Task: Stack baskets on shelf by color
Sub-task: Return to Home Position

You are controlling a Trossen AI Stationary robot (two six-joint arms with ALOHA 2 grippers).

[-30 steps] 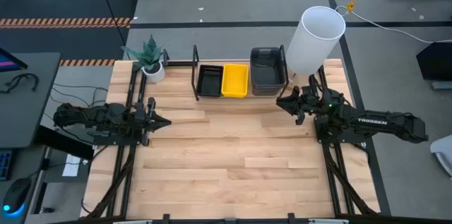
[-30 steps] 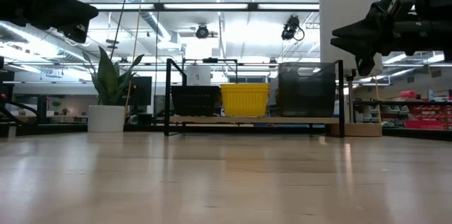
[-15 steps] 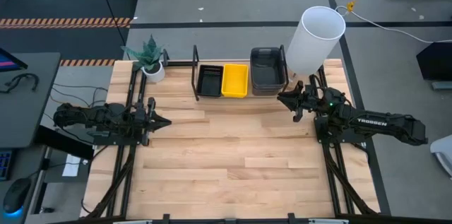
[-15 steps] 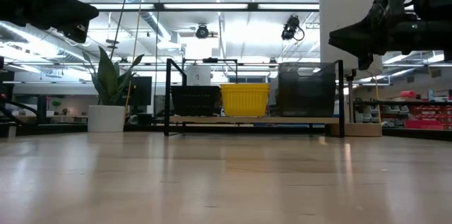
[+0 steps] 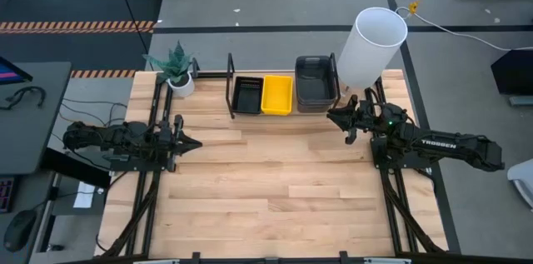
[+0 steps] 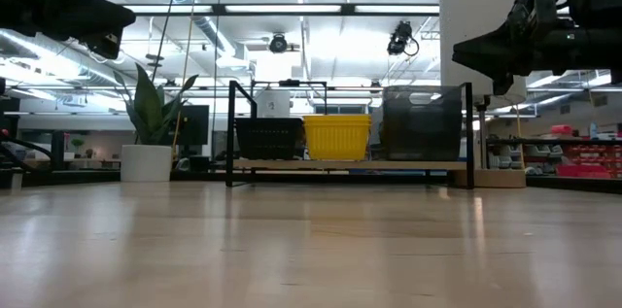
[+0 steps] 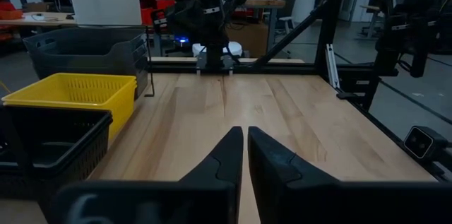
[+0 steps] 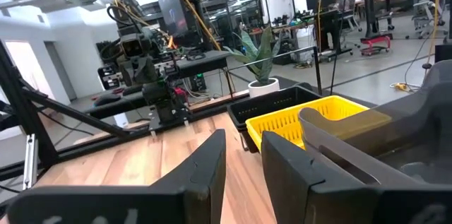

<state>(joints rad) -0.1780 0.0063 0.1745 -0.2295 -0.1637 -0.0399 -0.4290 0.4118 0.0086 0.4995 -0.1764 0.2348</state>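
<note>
The baskets stand in three stacks on the shelf (image 6: 408,164) at the table's far edge: black slatted (image 5: 247,95), yellow (image 5: 277,95) and dark grey (image 5: 316,81), each resting by its bottom on the board. My right gripper (image 5: 331,116) hovers above the table just near of the grey stack, pointing left; in its wrist view (image 8: 244,139) a narrow gap shows between the fingers. My left gripper (image 5: 196,143) waits over the table's left side, pointing right, its fingers (image 7: 245,133) shut on nothing.
A tall white cylinder (image 5: 371,47) stands at the far right corner, beside the grey stack. A potted plant (image 5: 177,68) sits at the far left corner. The wide wooden tabletop (image 5: 275,181) lies between the arms and the near edge.
My right gripper has shifted slightly toward the far edge, then held still. The left arm and the baskets have kept their places.
</note>
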